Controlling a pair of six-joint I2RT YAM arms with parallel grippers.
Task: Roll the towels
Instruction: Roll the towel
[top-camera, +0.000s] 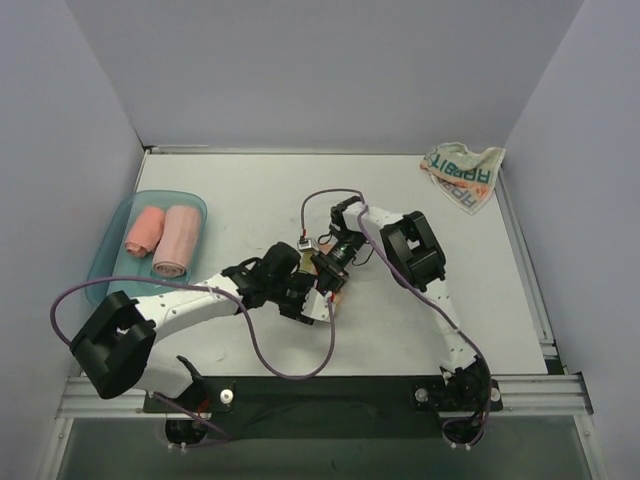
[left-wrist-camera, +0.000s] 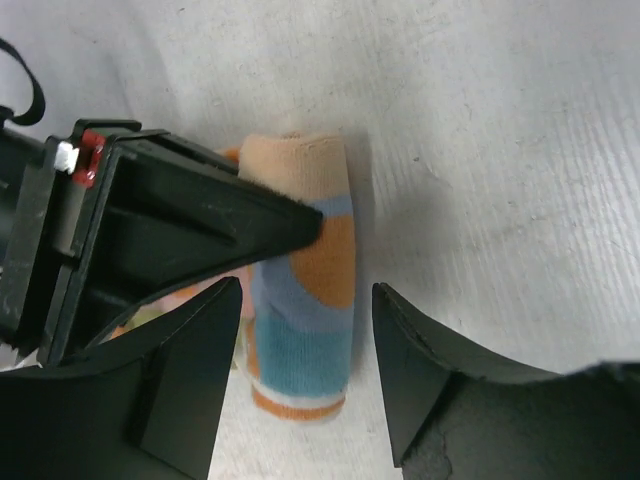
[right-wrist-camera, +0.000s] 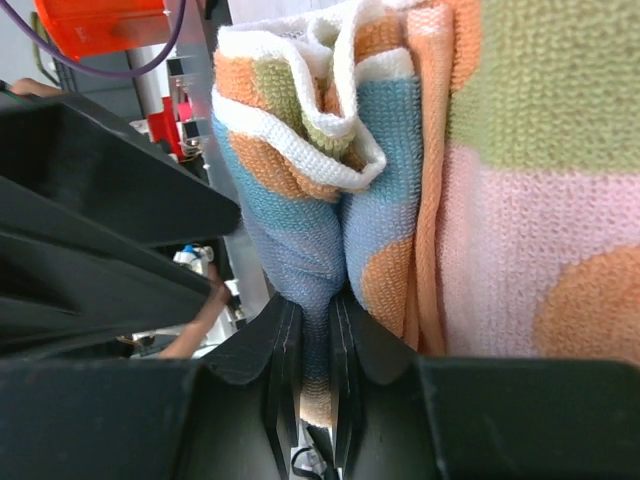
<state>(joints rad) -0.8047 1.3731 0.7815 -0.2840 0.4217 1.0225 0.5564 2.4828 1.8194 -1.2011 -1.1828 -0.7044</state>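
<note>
- White table (top-camera: 250, 190), grey walls: striped towel (right-wrist-camera: 520, 250) lies partly rolled mid-table, toward the near edge.
- Right gripper (right-wrist-camera: 315, 322) clamps its folded edge; left gripper (left-wrist-camera: 305, 300) gapes astride the roll.
- RABBIT towel (top-camera: 462, 172) crumpled, far right corner.

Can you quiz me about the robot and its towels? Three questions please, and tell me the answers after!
1. True or false: the RABBIT towel is already rolled up.
2. How many rolled towels lie in the teal tray? A) one B) two C) four
3. Which gripper is pinching the striped towel?
Key: 1 false, it lies loose and crumpled. 2 B. 3 the right gripper; the left gripper is open.
</note>
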